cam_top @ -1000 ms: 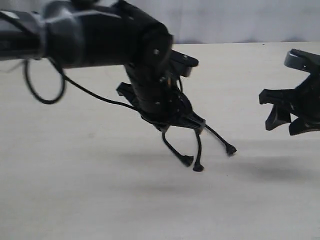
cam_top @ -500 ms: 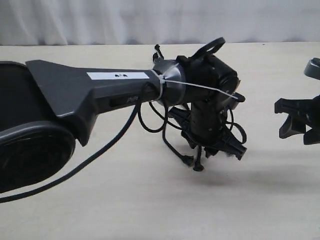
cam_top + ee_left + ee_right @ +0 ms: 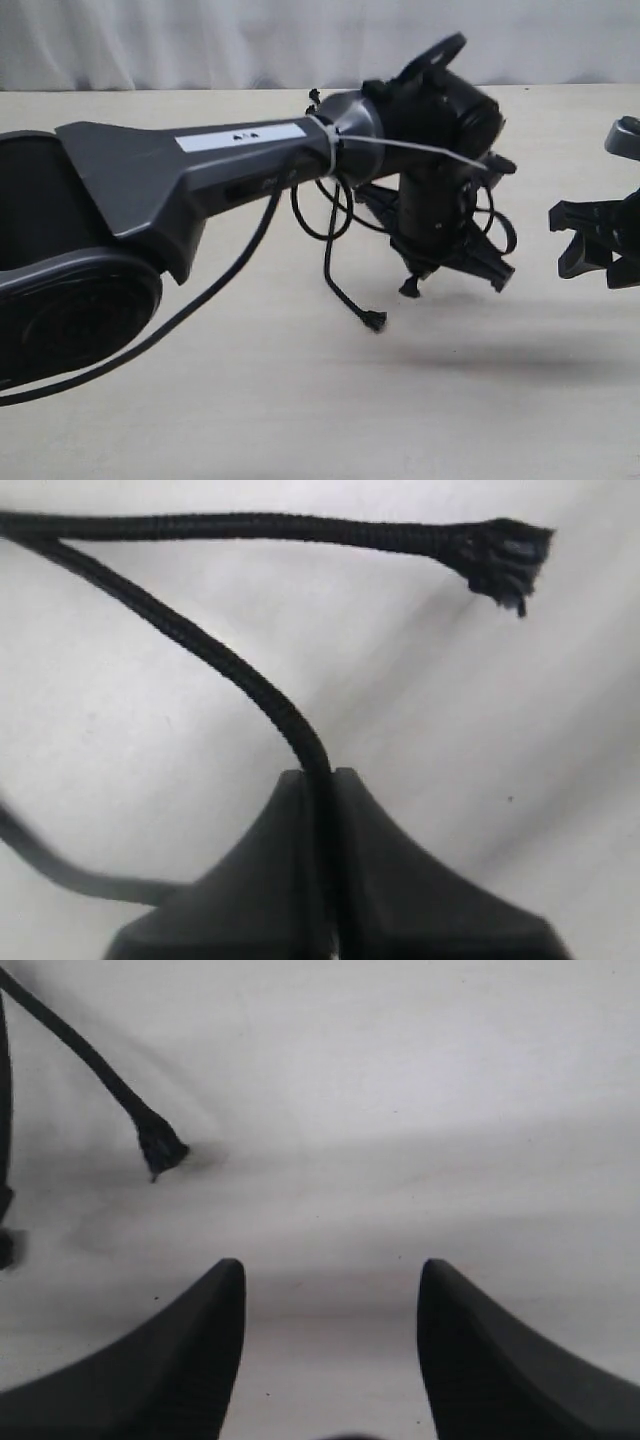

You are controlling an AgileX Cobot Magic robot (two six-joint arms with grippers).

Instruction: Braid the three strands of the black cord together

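Note:
In the left wrist view my left gripper [image 3: 320,777] is shut on one black strand [image 3: 225,665], which runs out from between the closed jaws. A second strand [image 3: 300,527] passes beyond it and ends in a frayed tip [image 3: 505,552]. A third strand [image 3: 60,872] shows blurred at the edge. In the exterior view the left gripper [image 3: 470,265] hangs above the table's middle, and one strand's short end dangles from it, clear of the table. My right gripper [image 3: 590,250] stands open at the right, apart from the cord. Its wrist view shows a strand tip [image 3: 160,1150] beyond the open right gripper [image 3: 330,1270].
The left arm's grey body [image 3: 180,180] stretches across the left half of the exterior view, with its looping black cable [image 3: 200,295] below it. The beige table [image 3: 300,410] lies under both arms. A pale curtain [image 3: 200,40] closes the back.
The left arm has swung right and down with the strand held. One strand tip that touched the table has lifted. The right gripper has barely moved.

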